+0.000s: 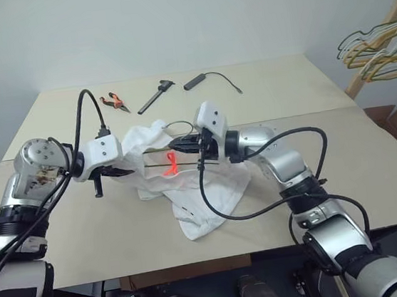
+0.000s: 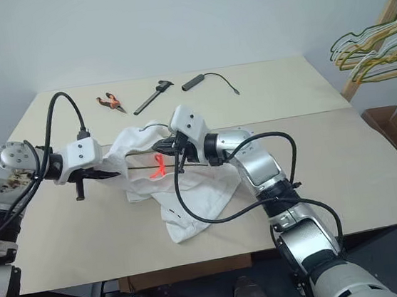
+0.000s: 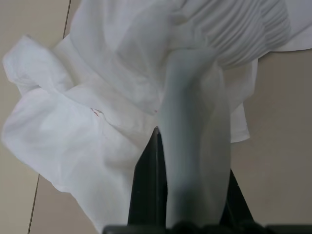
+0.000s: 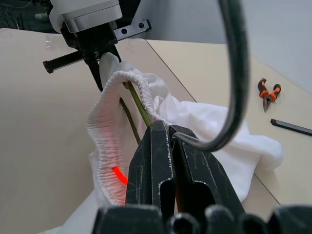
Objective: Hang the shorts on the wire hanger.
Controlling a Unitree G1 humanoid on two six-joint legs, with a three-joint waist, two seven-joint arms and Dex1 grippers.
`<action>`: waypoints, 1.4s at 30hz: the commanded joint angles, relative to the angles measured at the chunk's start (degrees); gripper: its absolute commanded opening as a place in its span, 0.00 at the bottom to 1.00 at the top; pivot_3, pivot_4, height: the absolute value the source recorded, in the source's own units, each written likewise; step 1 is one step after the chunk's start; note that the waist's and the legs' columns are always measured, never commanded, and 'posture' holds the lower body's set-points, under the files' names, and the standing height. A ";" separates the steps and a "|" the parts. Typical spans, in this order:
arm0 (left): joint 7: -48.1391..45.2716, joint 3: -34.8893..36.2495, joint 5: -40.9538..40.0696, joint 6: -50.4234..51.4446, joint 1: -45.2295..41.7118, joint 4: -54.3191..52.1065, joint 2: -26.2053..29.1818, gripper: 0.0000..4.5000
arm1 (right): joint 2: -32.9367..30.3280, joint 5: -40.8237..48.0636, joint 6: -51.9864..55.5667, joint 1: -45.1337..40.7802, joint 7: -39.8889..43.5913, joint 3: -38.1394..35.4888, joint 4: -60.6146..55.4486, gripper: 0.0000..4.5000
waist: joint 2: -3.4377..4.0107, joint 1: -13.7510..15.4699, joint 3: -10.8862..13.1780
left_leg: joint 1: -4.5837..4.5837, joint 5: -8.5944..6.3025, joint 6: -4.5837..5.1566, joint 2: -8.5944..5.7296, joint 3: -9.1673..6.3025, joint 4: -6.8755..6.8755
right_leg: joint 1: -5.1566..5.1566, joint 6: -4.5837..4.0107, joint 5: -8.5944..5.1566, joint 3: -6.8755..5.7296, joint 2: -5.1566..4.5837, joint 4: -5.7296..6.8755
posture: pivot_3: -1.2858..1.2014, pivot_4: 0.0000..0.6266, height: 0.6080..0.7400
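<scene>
Right pincer [image 4: 163, 141] — we see its fingers pressed together, clenched on the wire hanger [image 4: 138, 105] where the thin wire runs into the elastic waistband. Left pincer [image 1: 118, 171] clenched too, gripping the left side of the shorts [image 1: 203, 191]. Between the two, the shorts are held up off the worktop [image 1: 344, 168], the lower cloth trailing onto it — red-orange mark facing us. Beyond, on the worktop: pliers [image 1: 113, 101], a black tool [image 1: 157, 94], a cabled stick [image 1: 208, 79].
</scene>
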 commanded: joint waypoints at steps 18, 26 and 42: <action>2.93 8.14 -4.42 -4.44 -0.53 2.63 5.34 0.99 | -1.13 -0.66 -5.28 -4.90 3.33 -2.64 5.32 0.00 | -0.01 0.03 -0.02 | 0.03 0.00 0.00 0.00 -0.01 0.00 | 0.00 0.00 0.00 0.00 0.00 0.21 | 0.53 0.03 1.00; 6.98 8.01 -4.20 -9.95 2.34 9.47 2.69 0.99 | -2.53 -0.44 -4.40 -4.60 3.65 -2.83 3.39 0.00 | 0.00 0.07 -0.03 | 0.06 0.01 -0.01 0.00 -0.01 0.00 | 0.00 0.00 0.00 0.00 0.00 0.23 | 0.53 0.03 1.00; 12.01 7.38 -1.87 -14.74 -2.71 19.88 -2.87 0.30 | -5.16 -0.30 -2.22 -4.70 4.50 -3.85 1.59 0.00 | -0.07 -0.13 -0.08 | 0.03 0.02 -0.03 -0.01 -0.02 0.00 | -0.01 -0.01 0.01 -0.02 -0.01 0.21 | 0.52 0.03 1.00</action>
